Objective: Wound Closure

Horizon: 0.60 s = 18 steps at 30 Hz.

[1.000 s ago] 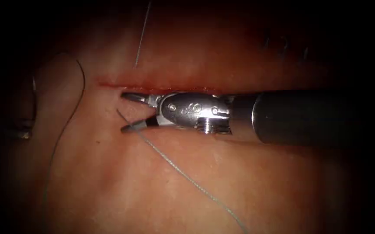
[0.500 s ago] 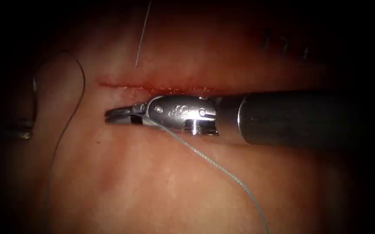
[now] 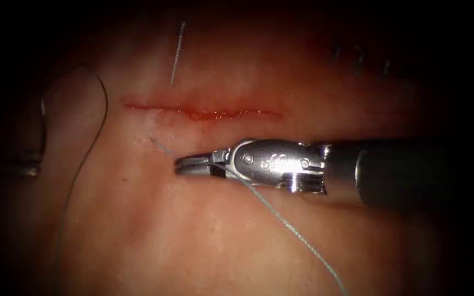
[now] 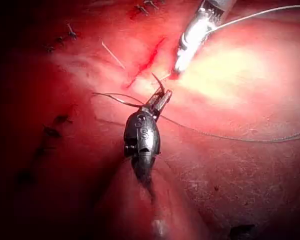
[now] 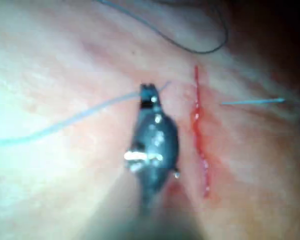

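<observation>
The right pincer (image 3: pixel 184 164) reaches in from the right and lies low over the tissue (image 3: pixel 193 246), just below the cut (image 3: pixel 204 113) with only its tips under the cut's left half. Its two halves are pressed together on the pale thread (image 3: pixel 280 216). From the tips a short stretch of that thread climbs up and left to the skin close beneath the cut. The long part trails away down and to the right across the tissue. The cut is a thin line wet with red fluid (image 3: pixel 215 115). Above its left part a cut end of thread (image 3: pixel 177 55) stands out of the tissue. A dark thread (image 3: pixel 97 137) curves in a wide loop well to the left of the cut. In the left wrist view the left pincer (image 4: pixel 162 97) is closed on what looks like the needle (image 4: pixel 158 84). This is a small dark curved point that juts past the tips, clear of the tissue, though where along its curve it is held cannot be made out. The dark thread passes right by those tips, and the right pincer shows beyond them, near the cut.
</observation>
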{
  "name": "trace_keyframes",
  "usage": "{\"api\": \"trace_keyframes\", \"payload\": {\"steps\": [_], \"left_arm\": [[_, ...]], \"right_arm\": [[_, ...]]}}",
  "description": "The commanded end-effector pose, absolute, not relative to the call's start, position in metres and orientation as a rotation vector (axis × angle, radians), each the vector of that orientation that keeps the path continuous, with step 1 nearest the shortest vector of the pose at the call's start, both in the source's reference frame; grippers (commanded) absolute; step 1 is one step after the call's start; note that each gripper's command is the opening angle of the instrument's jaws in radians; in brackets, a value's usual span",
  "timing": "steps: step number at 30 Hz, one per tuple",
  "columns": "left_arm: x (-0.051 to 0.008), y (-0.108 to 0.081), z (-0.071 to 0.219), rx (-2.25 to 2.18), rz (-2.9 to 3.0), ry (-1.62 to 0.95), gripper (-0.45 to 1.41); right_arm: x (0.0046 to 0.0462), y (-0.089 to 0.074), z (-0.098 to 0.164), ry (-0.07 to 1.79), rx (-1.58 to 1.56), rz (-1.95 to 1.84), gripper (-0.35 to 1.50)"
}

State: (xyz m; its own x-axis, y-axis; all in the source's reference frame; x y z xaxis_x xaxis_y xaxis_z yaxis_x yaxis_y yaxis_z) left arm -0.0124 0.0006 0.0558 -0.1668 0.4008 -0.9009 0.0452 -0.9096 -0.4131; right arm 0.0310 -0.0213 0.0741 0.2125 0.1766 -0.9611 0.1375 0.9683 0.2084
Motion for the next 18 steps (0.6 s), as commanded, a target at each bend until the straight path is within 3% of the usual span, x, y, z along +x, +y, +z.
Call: {"api": "trace_keyframes", "payload": {"steps": [1, 6, 15, 16, 17, 18], "left_arm": [[-0.0129, 0.0007, 0.0565, -1.856, 2.173, -0.513, -0.45], [-0.0129, 0.0007, 0.0565, -1.856, 2.173, -0.512, -0.45], [-0.0129, 0.0007, 0.0565, -1.856, 2.173, -0.512, -0.45], [-0.0129, 0.0007, 0.0565, -1.856, 2.173, -0.512, -0.45], [-0.0129, 0.0007, 0.0565, -1.856, 2.173, -0.512, -0.45], [-0.0129, 0.0007, 0.0565, -1.856, 2.173, -0.512, -0.45]], "right_arm": [[0.0302, -0.0217, 0.0743, 1.358, 0.262, 0.030, -0.35], [0.0274, -0.0231, 0.0739, 1.349, 0.255, 0.040, -0.35], [0.0286, -0.0236, 0.0745, 1.345, 0.255, 0.050, -0.32], [0.0289, -0.0235, 0.0745, 1.331, 0.231, 0.084, 0.71], [0.0289, -0.0235, 0.0745, 1.331, 0.231, 0.084, 0.71], [0.0291, -0.0234, 0.0746, 1.324, 0.200, 0.119, 1.21]]}}
